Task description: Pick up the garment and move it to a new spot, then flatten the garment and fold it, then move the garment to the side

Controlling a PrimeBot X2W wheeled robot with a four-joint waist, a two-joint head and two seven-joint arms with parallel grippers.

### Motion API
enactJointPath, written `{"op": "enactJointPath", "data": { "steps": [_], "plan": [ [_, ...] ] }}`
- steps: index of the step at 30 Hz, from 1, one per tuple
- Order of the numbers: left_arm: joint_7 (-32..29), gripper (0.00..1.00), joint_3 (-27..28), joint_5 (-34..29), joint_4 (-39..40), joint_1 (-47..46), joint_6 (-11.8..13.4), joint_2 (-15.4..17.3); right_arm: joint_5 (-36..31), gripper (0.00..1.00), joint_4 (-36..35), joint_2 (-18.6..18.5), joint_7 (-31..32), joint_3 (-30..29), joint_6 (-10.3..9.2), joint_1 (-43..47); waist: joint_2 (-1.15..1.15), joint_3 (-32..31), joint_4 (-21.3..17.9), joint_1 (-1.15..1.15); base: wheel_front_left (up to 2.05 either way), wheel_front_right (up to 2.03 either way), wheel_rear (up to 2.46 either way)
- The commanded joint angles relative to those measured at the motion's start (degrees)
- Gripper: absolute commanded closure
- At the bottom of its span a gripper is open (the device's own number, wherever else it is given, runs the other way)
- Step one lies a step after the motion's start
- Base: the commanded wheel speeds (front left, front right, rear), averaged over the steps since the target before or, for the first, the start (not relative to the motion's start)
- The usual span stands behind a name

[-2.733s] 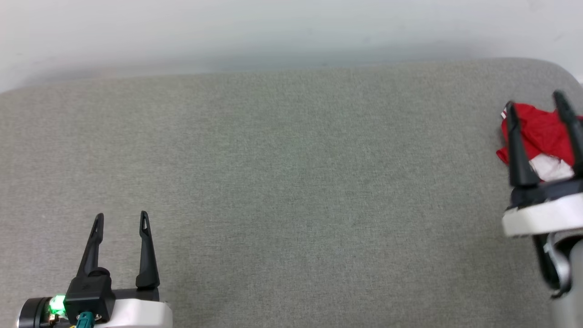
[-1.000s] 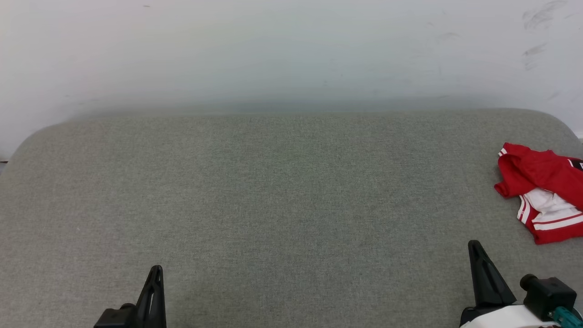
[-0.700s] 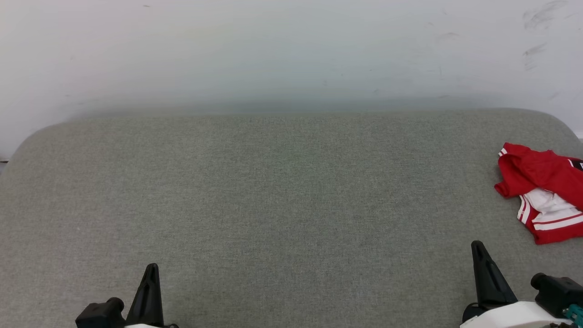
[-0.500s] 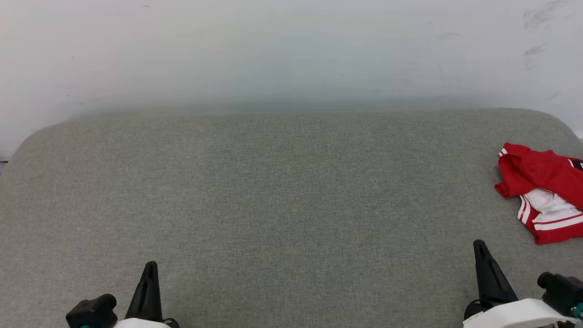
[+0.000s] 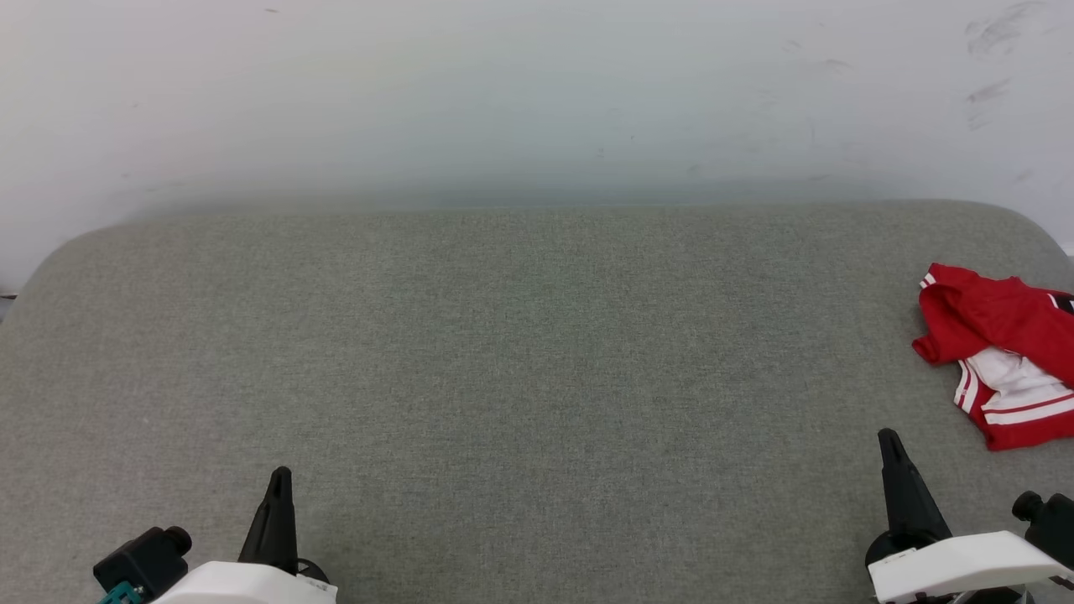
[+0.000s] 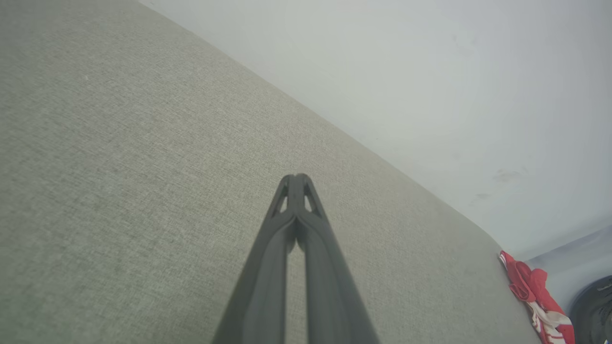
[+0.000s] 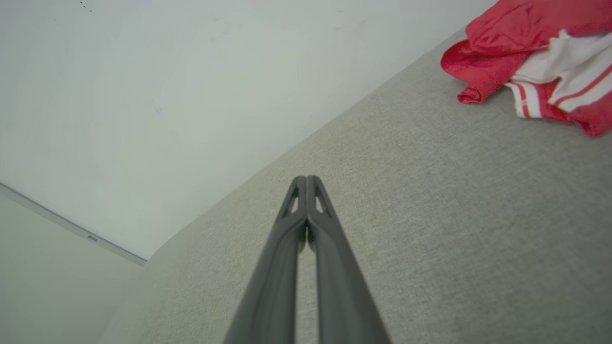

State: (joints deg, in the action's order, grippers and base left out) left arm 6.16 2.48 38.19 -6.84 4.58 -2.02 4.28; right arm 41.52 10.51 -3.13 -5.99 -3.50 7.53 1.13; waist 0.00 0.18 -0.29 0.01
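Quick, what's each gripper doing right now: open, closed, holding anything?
Left gripper: closed, holding nothing.
Right gripper: closed, holding nothing; the garment lies apart from it.

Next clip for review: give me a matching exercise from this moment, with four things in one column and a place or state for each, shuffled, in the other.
Column one:
1. red jersey T-shirt
2. left gripper
3. right gripper
4. wall

Column two:
A. shut, at the lower right of the head view
B. bunched up near the right edge of the grey upholstered surface
C. pale, scuffed at the upper right, behind the surface
D. shut, at the lower left of the head view

Pairs: 1-B, 2-D, 3-A, 4-C
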Motion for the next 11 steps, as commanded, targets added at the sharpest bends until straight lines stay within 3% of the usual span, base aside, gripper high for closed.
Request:
{"op": "enactJointPath", "data": {
  "steps": [1,11],
  "plan": [
    [-0.4,1.0,0.4,1.8,0.4,-1.5,-0.3,0.0,1.9,1.0,-0.5,-0.3,0.3,-0.2,-0.01,-1.8,0.0,0.0,0.0,0.0,0.0,0.0,0.0],
    [-2.3,1.0,1.0,10.0,-0.8,-3.0,-1.2,-0.2,9.7,1.0,0.1,-0.4,2.1,-0.5,-0.02,-2.7,0.0,0.0,0.0,0.0,0.0,0.0,0.0]
  ]
}}
